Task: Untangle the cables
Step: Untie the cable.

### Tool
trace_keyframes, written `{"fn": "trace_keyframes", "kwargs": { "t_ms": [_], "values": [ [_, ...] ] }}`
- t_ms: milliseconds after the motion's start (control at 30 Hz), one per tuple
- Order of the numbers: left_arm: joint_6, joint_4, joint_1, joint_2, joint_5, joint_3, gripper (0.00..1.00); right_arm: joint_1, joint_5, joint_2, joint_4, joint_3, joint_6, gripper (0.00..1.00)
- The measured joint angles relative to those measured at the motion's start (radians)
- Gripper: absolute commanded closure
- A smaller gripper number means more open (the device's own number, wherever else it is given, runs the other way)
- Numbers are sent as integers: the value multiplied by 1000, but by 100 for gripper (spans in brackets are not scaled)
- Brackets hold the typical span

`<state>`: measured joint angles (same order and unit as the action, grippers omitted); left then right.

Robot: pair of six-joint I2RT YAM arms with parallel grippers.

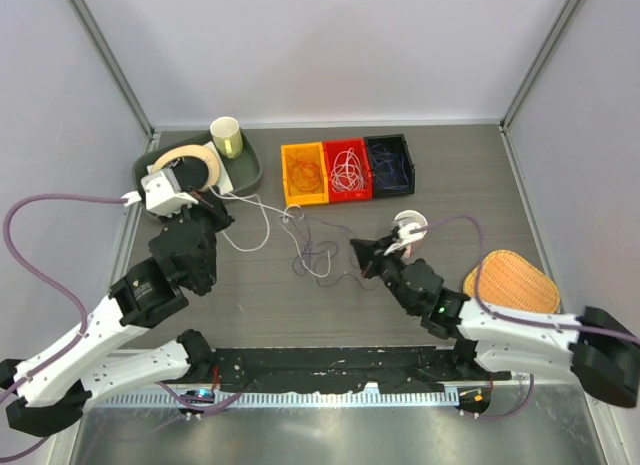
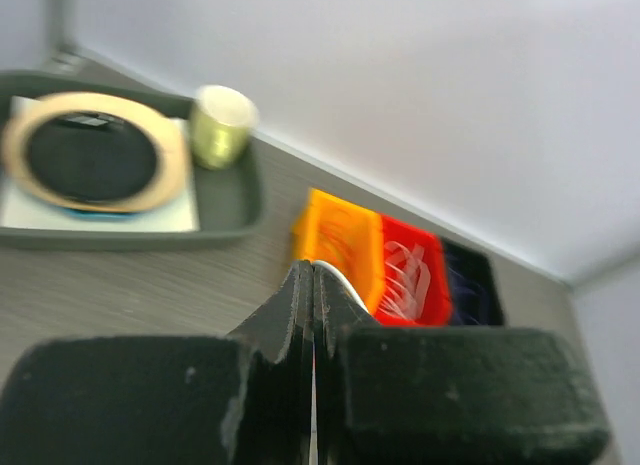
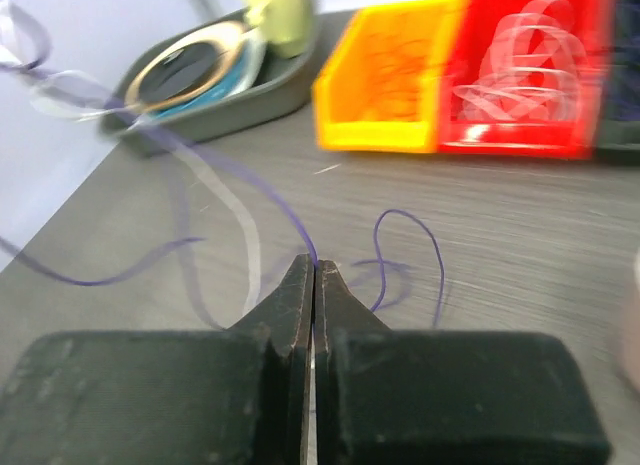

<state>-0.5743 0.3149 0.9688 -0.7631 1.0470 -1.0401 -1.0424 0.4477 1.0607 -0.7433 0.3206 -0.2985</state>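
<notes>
Clamped right claw (image 3: pixel 315 267) on a purple cable (image 3: pixel 295 228) at mid-table, near of the bins (image 1: pixel 346 141); kept left claw (image 2: pixel 313 270) pinched shut, seemingly on a white cable (image 1: pixel 267 225), further left. Judged the step as parting these two strands. Called next for a slow outward draw, watching for snags.

The left arm (image 1: pixel 90 340) reaches forward with its elbow bent, and the left gripper (image 1: pixel 222 211) has its jaws pressed together. The right arm (image 1: pixel 520 330) stretches low toward the centre, with the right gripper (image 1: pixel 356 249) pinched on a purple cable (image 3: pixel 270 200).
</notes>
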Motion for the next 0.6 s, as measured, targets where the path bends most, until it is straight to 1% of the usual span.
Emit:
{"fn": "trace_keyframes", "kwargs": {
  "t_ms": [100, 233, 333, 400, 433, 500, 600],
  "values": [
    [35, -3, -53, -5, 126, 0, 100, 62, 151, -214, 278, 5, -114, 99],
    [24, 22, -188, -9, 151, 10, 100, 205, 272, -468, 650, 21, -238, 99],
    [-14, 66, -306, -37, 127, 10, 100, 286, 332, -565, 861, 71, -288, 99],
    [-54, 106, -397, -74, 92, 2, 100, 313, 378, -565, 992, 142, -310, 99],
    [-78, 135, -441, -103, 68, -4, 100, 317, 386, -560, 1014, 157, -314, 99],
    [-104, 162, -488, -137, 29, -6, 100, 318, 388, -542, 1057, 196, -307, 99],
    [-127, 180, -521, -176, -61, 18, 100, 319, 330, -524, 1039, 213, -256, 99]
  ]
}}
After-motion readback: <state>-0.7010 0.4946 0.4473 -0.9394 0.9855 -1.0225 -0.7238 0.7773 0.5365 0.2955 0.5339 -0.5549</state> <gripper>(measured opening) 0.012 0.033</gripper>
